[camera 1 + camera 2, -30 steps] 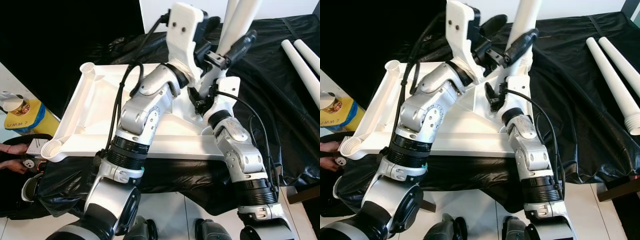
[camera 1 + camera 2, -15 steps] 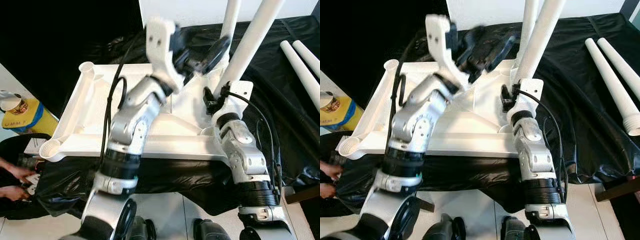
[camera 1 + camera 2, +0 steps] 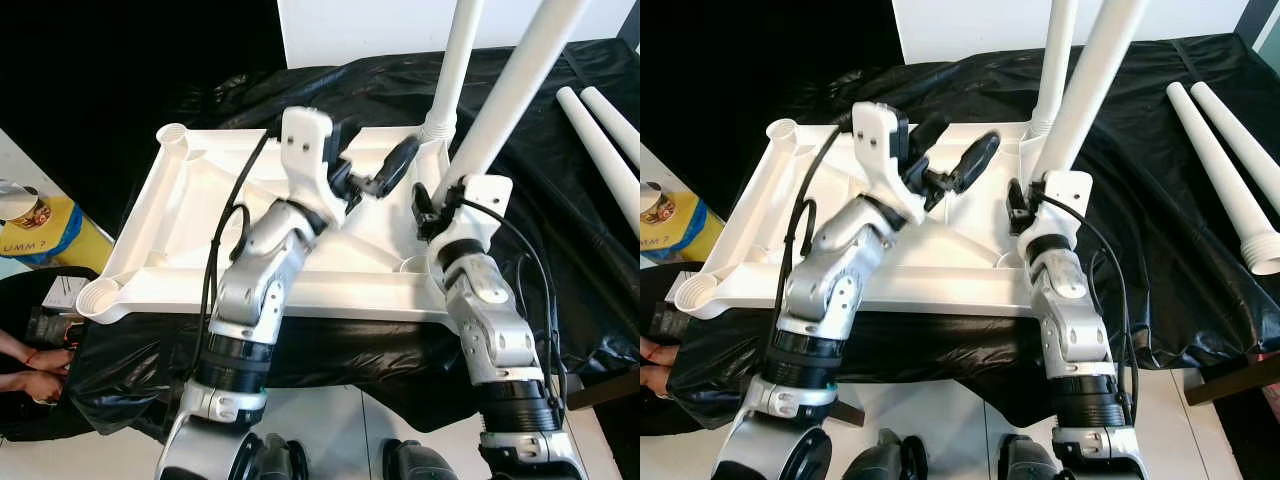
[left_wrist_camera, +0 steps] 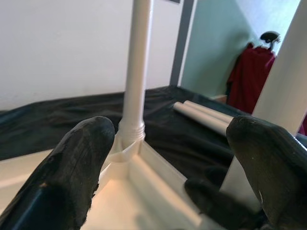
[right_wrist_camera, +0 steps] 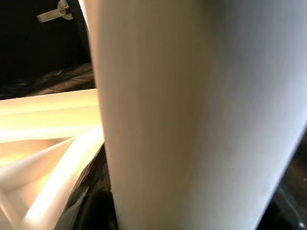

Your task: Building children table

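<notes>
A white children's table top (image 3: 180, 220) lies upside down on a black cloth. One white leg (image 3: 455, 60) stands in its far right corner. A second white leg (image 3: 510, 90) is held up over the top's right edge, with my right gripper (image 3: 437, 200) shut on its base; the leg (image 5: 192, 120) is close up in the right wrist view. My left gripper (image 3: 370, 165) hovers open over the middle of the top, nothing between its fingers (image 4: 72, 163). Both left corner sockets (image 3: 172, 132) hold nothing.
Two loose white legs (image 3: 600, 130) lie on the cloth at the right. A yellow container (image 3: 45, 235) stands on the floor to the left, and a person's hands (image 3: 30, 370) are near the cloth's front left corner. The cloth's front edge hangs over my feet.
My left gripper has let go of the near leg, dropped and pulled left to over the table top. The leg now leans further to the right, my right gripper still on its base.
</notes>
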`<state>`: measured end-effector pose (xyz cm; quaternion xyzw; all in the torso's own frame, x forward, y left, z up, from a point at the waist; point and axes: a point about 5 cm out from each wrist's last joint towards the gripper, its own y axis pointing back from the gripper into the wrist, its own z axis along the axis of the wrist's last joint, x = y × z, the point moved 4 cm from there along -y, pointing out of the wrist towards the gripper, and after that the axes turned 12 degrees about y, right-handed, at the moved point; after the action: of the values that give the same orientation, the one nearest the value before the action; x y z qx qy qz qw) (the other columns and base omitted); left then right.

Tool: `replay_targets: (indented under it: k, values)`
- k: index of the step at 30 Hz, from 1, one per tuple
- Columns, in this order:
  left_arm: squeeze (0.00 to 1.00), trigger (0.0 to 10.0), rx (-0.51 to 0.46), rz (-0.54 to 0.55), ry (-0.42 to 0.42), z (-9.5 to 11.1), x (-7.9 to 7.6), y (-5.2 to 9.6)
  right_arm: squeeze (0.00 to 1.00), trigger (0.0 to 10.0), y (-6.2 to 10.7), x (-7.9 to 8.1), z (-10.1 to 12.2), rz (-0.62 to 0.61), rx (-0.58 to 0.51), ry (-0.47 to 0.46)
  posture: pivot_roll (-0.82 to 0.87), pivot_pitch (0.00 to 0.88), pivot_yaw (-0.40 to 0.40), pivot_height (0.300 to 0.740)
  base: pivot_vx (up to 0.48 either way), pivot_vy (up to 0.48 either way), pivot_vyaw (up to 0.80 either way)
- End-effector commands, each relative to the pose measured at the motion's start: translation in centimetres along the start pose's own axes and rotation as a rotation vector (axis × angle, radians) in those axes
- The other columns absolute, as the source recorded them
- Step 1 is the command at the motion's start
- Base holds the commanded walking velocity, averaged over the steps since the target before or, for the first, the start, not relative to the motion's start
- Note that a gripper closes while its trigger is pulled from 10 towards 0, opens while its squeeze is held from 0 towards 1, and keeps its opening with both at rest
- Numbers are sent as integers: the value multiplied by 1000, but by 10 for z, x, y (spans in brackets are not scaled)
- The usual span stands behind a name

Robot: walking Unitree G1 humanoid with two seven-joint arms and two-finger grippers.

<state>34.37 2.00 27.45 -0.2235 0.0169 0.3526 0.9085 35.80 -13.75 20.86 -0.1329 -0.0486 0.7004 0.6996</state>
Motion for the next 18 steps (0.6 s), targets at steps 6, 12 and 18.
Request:
replay_targets:
  k: [6, 12, 18]
  values:
    - [0, 10000, -3, 227, -21, -15, 28, 17, 0, 10000, 9, 0, -2, 3, -27, 23, -110, 134, 45, 740, 0, 0, 0]
    - [0, 10000, 37, 221, -30, -27, 28, 30, 0, 10000, 13, -3, -3, -16, -36, 47, -109, 136, 43, 740, 0, 0, 0]
    - [0, 10000, 101, 152, -55, -42, 21, 46, 0, 10000, 21, -4, -2, -17, -52, 53, -109, 139, 30, 740, 0, 0, 0]
